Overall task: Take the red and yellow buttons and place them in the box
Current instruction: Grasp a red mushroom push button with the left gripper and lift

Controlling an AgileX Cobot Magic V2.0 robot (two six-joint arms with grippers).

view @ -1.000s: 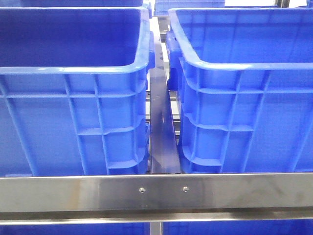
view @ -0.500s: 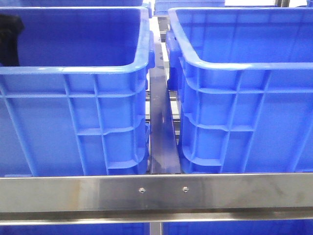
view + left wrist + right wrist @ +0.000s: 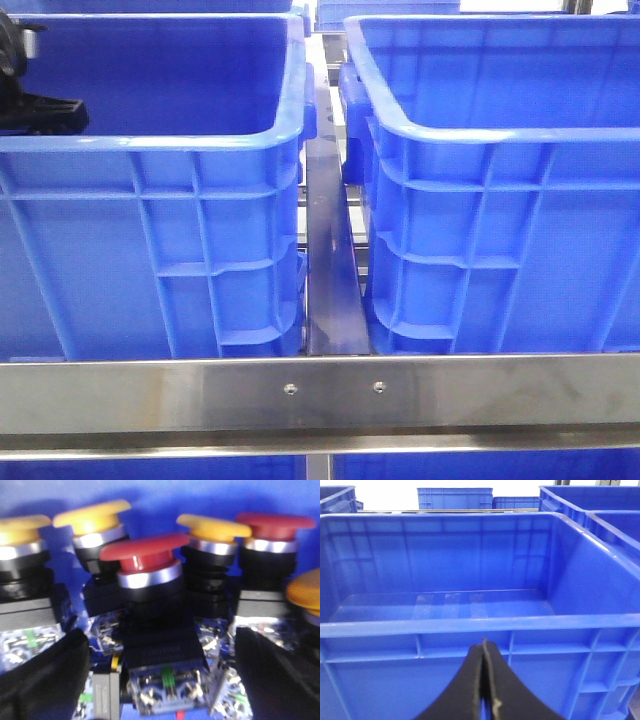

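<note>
Risk: left gripper (image 3: 162, 680), fingers spread around red button (image 3: 145, 560), may knock close-packed yellow buttons (image 3: 212, 530); right gripper (image 3: 484, 690) pressed together.

Two crates (image 3: 150, 150) side by side

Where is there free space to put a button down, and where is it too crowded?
Free: the bare floor of the blue box before the shut right tool, walled on all sides. Crowded: around the open left tool, where a red button stands between yellow buttons with hardly any gaps.
</note>
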